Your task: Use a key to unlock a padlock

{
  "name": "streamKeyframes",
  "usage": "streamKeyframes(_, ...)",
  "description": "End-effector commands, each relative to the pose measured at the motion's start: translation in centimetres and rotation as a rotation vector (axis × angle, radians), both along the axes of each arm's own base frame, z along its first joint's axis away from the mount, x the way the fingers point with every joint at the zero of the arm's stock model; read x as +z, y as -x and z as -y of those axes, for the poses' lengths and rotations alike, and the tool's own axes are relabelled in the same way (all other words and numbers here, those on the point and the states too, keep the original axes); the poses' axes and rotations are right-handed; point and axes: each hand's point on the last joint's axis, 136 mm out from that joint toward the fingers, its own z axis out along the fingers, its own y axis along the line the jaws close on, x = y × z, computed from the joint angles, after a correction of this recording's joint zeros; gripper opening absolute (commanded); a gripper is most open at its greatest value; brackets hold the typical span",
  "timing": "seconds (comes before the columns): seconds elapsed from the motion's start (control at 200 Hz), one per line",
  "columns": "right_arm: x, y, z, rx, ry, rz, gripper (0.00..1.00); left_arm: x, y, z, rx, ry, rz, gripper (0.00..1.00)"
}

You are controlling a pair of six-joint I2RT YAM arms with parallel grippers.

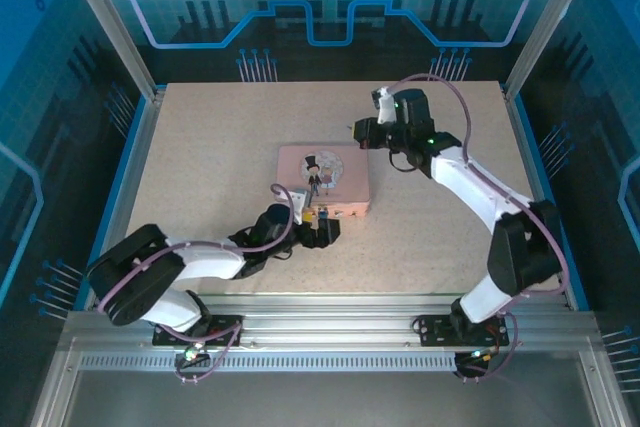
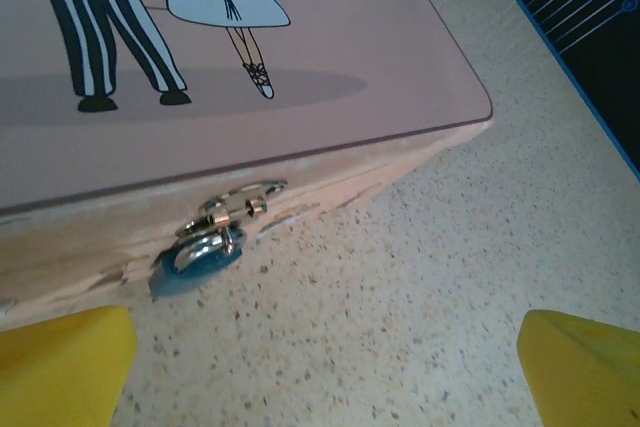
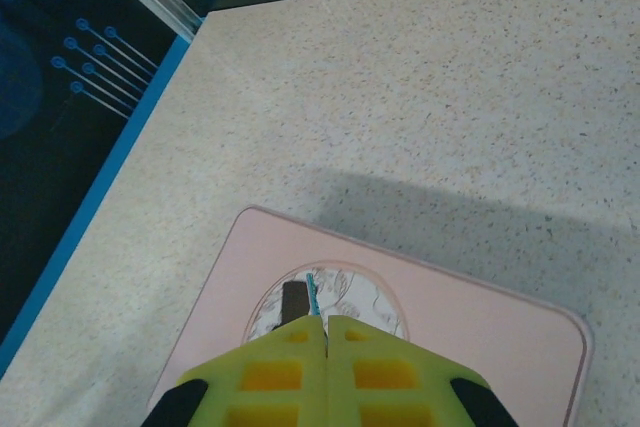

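Left tool (image 2: 320,372): yellow fingers spread wide, low over the tabletop (image 2: 430,267), facing the padlock (image 2: 197,265).
Padlock: blue body, shiny shackle, hanging from the hasp on the front of the pink box (image 2: 300,57). Light, loose, slippery; best pinched across the body.
Right tool (image 3: 328,332): pressed together over the box lid, apparently on the key (image 3: 294,299). Thin, stiff.
Keyhole hidden; key mostly covered.
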Motion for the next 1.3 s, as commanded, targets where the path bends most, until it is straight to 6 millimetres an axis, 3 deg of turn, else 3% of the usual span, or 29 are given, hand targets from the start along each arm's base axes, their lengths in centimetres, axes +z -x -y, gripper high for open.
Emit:
streamKeyframes(0.0,-0.5,-2.2,0.2,-0.011,0.04,0.007,0.0,0.9,-1.0,0.6,-0.012,0.003,0.137,0.99)
streamKeyframes(0.37,-4.5,-6.4,-1.0,-0.012,0.087,-0.031,0.0,-1.1,-1.3,1.9,-0.045,0.065,0.206,0.99)
streamKeyframes(0.66,-7.1,-6.8,-1.5,0.001,0.104,-0.077,0.0,-1.5,-0.3,3.2,-0.138,0.109,0.218,0.96)
streamKeyframes(0.841,-7.4,-6.3,-1.7,0.012,0.104,-0.078,0.0,-0.5,0.4,4.2,-0.221,0.155,0.219,0.89)
streamKeyframes(1.046,-7.0,-5.6,-1.7,0.015,0.103,-0.068,0.0,-0.2,-0.7,3.8,-0.206,0.21,0.171,0.81)
streamKeyframes(1.296,-5.9,-5.7,-1.1,-0.005,0.132,-0.033,0.0,-0.3,-2.0,1.0,-0.033,0.186,0.162,0.94)
